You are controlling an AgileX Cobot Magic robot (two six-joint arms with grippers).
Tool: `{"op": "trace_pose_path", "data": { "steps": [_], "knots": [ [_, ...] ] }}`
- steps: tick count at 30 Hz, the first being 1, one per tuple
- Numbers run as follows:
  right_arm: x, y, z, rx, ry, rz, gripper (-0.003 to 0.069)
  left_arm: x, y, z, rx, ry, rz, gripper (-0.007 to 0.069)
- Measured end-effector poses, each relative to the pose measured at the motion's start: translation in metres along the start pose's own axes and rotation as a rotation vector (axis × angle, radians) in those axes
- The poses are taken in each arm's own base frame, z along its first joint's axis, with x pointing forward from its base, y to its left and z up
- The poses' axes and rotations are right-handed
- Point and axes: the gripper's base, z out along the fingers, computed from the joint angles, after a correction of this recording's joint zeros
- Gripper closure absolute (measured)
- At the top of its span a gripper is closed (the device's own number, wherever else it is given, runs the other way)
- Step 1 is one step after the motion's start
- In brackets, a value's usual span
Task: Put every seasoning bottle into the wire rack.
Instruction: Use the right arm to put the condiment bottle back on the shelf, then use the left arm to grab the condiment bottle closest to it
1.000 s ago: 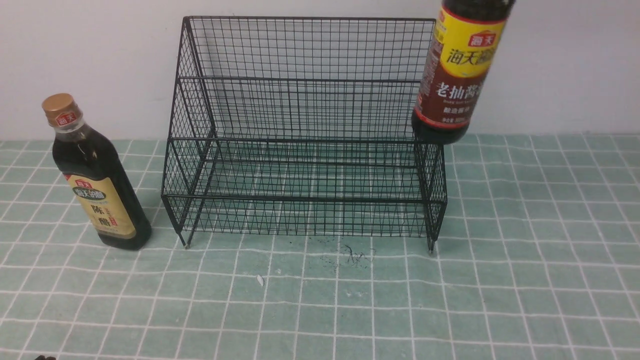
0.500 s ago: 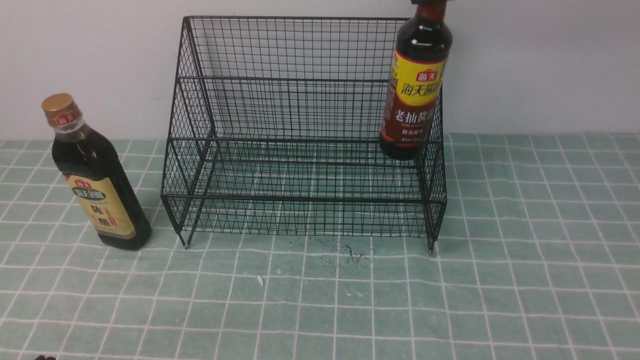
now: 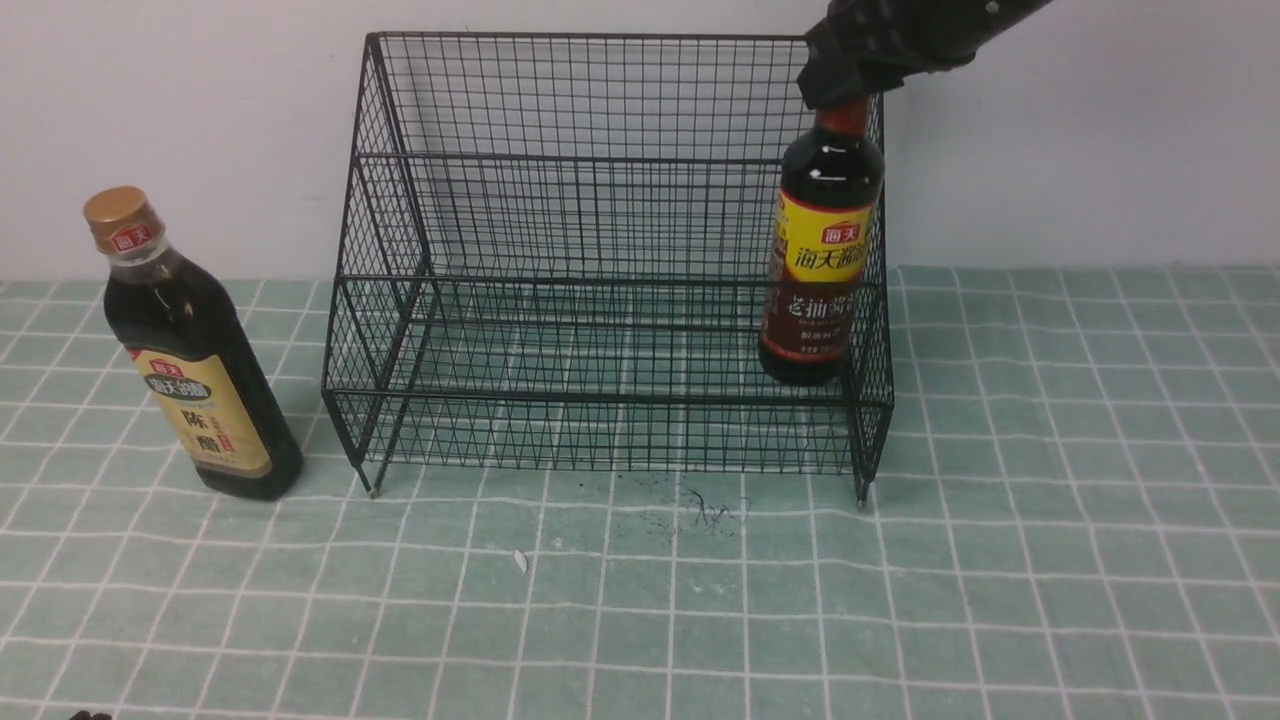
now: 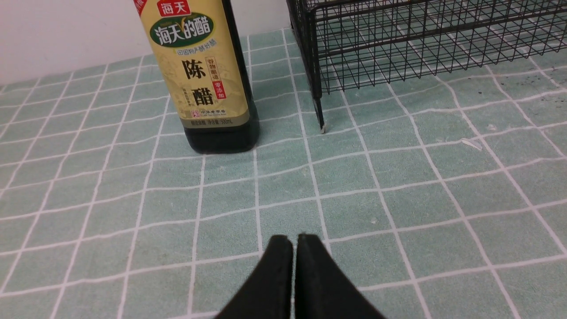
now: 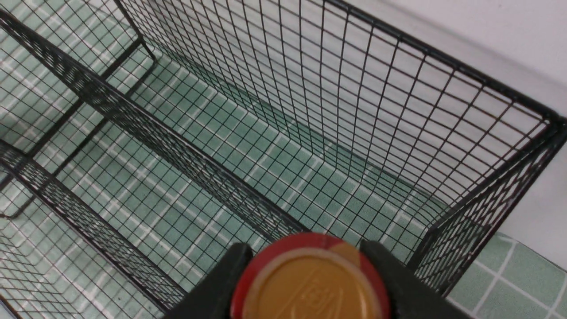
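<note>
The black wire rack [image 3: 600, 200] stands against the wall. My right gripper [image 3: 845, 85] is shut on the cap of the red-necked bottle with the yellow-and-maroon label [image 3: 822, 270], which stands upright inside the rack's right end. In the right wrist view the jaws clamp its red-and-gold cap [image 5: 312, 279] from both sides, above the rack's wire steps [image 5: 186, 164]. The gold-capped bottle with the beige label [image 3: 190, 350] stands on the table left of the rack; it shows in the left wrist view [image 4: 203, 75]. My left gripper [image 4: 294, 241] is shut and empty, low over the table.
The table wears a green cloth with white grid lines [image 3: 1050, 550]. A small white scrap [image 3: 519, 560] and dark specks [image 3: 700, 510] lie in front of the rack. A pale wall [image 3: 1100, 130] rises behind it.
My right gripper has carried the red-necked bottle left and down, from above the rack's right edge into the rack's right end. The left gripper and the gold-capped bottle have not moved.
</note>
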Motion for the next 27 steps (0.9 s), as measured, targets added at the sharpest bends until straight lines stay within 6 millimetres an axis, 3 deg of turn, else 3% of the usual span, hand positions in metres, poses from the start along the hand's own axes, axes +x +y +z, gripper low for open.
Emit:
{"op": "trace_pose_path", "data": {
  "steps": [7, 10, 11, 14, 15, 18, 19, 23, 27],
  "knots": [
    [-0.011, 0.006, -0.020, 0.002, -0.079, 0.017, 0.0279, 0.000, 0.000, 0.000, 0.000, 0.000, 0.000, 0.0631],
    [-0.017, 0.009, -0.039, 0.024, -0.110, 0.002, 0.0272, 0.000, 0.000, 0.000, 0.000, 0.000, 0.000, 0.0631],
    [-0.024, 0.015, -0.067, 0.047, -0.141, -0.017, 0.0270, 0.000, 0.000, 0.000, 0.000, 0.000, 0.000, 0.0631],
    [-0.031, 0.026, -0.119, 0.096, -0.193, -0.030, 0.0272, 0.000, 0.000, 0.000, 0.000, 0.000, 0.000, 0.0631],
    [-0.033, 0.033, -0.156, 0.139, -0.232, -0.027, 0.0281, 0.000, 0.000, 0.000, 0.000, 0.000, 0.000, 0.0631],
    [-0.031, 0.046, -0.217, 0.207, -0.330, -0.024, 0.0328, 0.000, 0.000, 0.000, 0.000, 0.000, 0.000, 0.0631],
    [-0.026, 0.053, -0.255, 0.267, -0.393, -0.028, 0.0386, 0.000, 0.000, 0.000, 0.000, 0.000, 0.000, 0.0631],
    [0.008, 0.074, -0.345, 0.377, -0.540, 0.015, 0.0570, 0.000, 0.000, 0.000, 0.000, 0.000, 0.000, 0.0631],
    [0.059, 0.093, -0.393, 0.387, -0.588, 0.089, 0.0659, 0.000, 0.000, 0.000, 0.000, 0.000, 0.000, 0.0631]
  ]
}}
